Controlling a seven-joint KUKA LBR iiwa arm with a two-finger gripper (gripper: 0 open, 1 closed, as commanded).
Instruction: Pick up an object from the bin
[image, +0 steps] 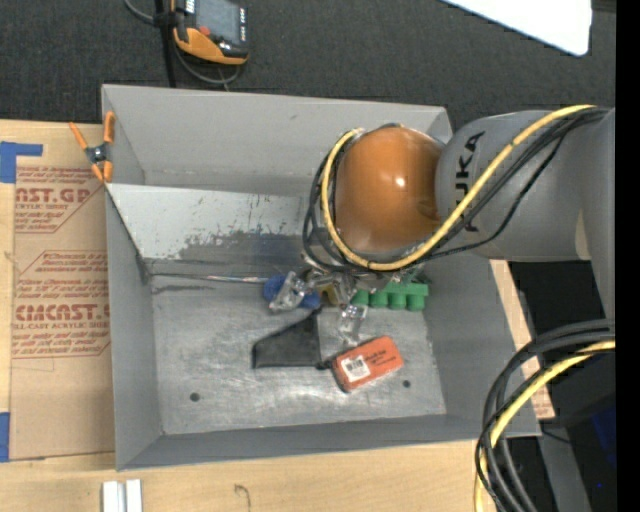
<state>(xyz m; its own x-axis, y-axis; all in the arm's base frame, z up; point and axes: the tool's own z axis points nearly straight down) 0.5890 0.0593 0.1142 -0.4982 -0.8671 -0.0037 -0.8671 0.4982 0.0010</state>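
Steel claw (320, 305) hangs with fingers spread, mid-bin (200, 215), right over your black wedge's (288, 349) upper corner. Blue piece (272, 290) just beside one finger, green block (396, 295) near, orange box (367, 363) by the wedge.

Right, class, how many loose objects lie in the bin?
4: a blue plastic piece mid-bin, a green ridged block to its right, a black flat wedge and an orange labelled block below. The arm may hide others.

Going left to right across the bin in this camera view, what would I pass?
Black wedge → orange box. The blue piece overlaps the wedge and the green block overlaps the box, so their places are unclear.
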